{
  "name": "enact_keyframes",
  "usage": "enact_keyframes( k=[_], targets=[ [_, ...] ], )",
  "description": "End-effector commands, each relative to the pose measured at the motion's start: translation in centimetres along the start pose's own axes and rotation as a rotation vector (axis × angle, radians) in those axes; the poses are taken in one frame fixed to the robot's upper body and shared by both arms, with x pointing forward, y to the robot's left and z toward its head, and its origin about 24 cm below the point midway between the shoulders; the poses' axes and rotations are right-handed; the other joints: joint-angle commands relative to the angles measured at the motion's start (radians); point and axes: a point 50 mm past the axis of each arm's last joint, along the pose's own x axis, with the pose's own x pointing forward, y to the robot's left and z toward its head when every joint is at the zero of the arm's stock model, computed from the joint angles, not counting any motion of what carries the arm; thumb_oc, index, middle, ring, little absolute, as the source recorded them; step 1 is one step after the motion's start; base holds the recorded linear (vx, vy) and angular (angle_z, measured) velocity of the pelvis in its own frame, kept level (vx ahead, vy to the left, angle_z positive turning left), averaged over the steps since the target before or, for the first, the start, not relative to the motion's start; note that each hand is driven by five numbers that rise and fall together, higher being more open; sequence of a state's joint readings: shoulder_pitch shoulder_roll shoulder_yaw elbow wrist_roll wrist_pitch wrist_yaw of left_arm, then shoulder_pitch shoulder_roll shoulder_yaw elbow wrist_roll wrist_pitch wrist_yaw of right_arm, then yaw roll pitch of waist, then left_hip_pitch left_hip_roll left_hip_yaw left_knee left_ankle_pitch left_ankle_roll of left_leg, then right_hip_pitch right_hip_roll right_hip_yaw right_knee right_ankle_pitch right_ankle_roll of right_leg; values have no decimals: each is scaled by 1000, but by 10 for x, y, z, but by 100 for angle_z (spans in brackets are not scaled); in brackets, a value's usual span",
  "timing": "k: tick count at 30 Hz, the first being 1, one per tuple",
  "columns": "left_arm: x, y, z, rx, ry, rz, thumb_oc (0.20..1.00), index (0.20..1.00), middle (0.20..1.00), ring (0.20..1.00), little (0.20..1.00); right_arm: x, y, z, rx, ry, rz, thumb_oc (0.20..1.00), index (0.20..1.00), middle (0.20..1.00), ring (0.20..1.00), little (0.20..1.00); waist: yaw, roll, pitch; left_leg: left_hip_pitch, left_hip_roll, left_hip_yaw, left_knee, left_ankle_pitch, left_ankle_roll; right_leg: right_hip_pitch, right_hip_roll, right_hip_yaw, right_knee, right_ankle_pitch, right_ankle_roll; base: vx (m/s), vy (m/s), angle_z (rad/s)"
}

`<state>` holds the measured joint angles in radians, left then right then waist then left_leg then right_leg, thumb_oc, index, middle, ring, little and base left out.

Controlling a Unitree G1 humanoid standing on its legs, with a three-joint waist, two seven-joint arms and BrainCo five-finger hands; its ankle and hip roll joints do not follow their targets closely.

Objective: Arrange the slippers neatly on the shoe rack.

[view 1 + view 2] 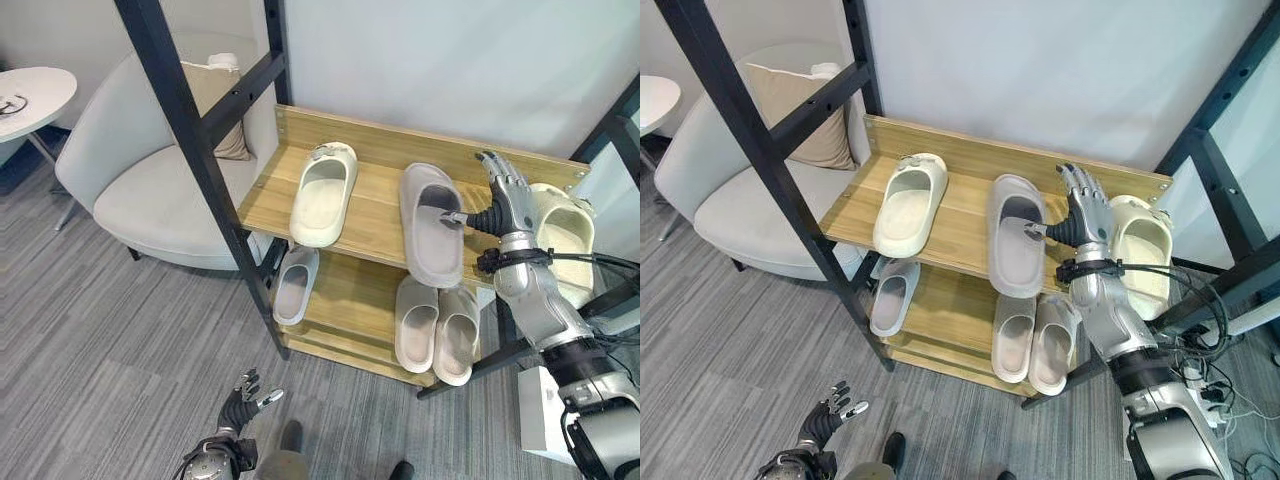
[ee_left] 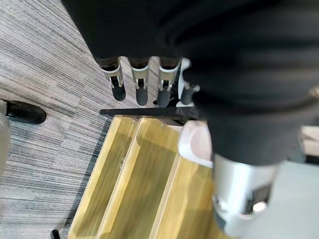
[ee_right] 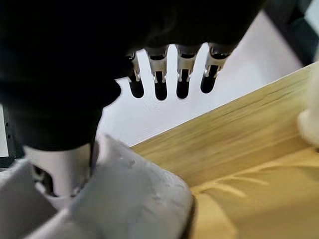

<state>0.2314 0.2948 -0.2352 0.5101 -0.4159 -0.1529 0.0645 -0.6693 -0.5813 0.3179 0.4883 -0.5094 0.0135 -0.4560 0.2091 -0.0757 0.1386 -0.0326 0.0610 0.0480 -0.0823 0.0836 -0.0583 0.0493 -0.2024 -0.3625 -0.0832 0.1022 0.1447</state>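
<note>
right hand [image 1: 1080,215] at right of centre, above the top shelf of the rack [image 1: 372,225], fingers straight and spread, thumb poking into the grey slipper's [image 1: 1017,235] strap opening; grasping nothing. left hand [image 1: 238,405] low at bottom left, loosely open, empty.

grey slipper lying lengthwise mid-shelf, its heel overhanging the front edge. cream slipper [image 1: 324,193] to its left, well apart; another cream one [image 1: 1142,252] at far right, behind the hand. below: one grey slipper at left [image 1: 295,285], a pale pair at right [image 1: 437,328].

risk, as judged: a thumb nudge could tip the overhanging slipper off the front, or knock the hand into the right cream one.

pale wood shelves, black frame; grey striped carpet, armchair [image 1: 140,175] at upper left, white wall.
</note>
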Motion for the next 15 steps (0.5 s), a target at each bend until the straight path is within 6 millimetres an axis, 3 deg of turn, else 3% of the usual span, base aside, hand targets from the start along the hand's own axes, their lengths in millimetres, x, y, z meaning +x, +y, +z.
enact_keyframes(
  k=[1,4,9,13,15],
  targets=[
    [8,-4,37,9,-164,-57,1000,1000,1000,1000,1000,29,-34,8,-45,-32,-138,200,200,200,200,200,57,-17,-3,14,-10,-32,13,-106,12,101,-66,22,12,-73,71,-2,10,10],
    [10,-3,38,3,-162,-50,1000,1000,1000,1000,1000,42,-36,4,-40,30,-145,200,200,200,200,200,75,-19,-1,6,-12,-43,16,-104,10,105,-65,10,9,-69,72,-1,12,15],
    [11,-1,36,6,-152,-29,1000,1000,1000,1000,1000,34,-33,11,20,8,-167,200,200,200,200,200,67,-14,-4,8,-12,-43,18,-108,11,106,-64,13,7,-70,70,-2,2,1],
    [12,3,38,-4,-154,28,1000,1000,1000,1000,1000,-16,-61,33,254,-114,-381,200,200,200,200,200,19,7,-9,24,-8,-33,13,-110,15,99,-63,32,14,-84,64,-2,-4,-1],
    [10,3,38,-16,-157,42,1000,1000,1000,1000,1000,-47,-79,61,524,-249,-435,200,200,200,200,200,-13,15,-8,31,-3,-27,9,-108,15,95,-62,40,19,-93,61,-15,-41,-7]
  ],
)
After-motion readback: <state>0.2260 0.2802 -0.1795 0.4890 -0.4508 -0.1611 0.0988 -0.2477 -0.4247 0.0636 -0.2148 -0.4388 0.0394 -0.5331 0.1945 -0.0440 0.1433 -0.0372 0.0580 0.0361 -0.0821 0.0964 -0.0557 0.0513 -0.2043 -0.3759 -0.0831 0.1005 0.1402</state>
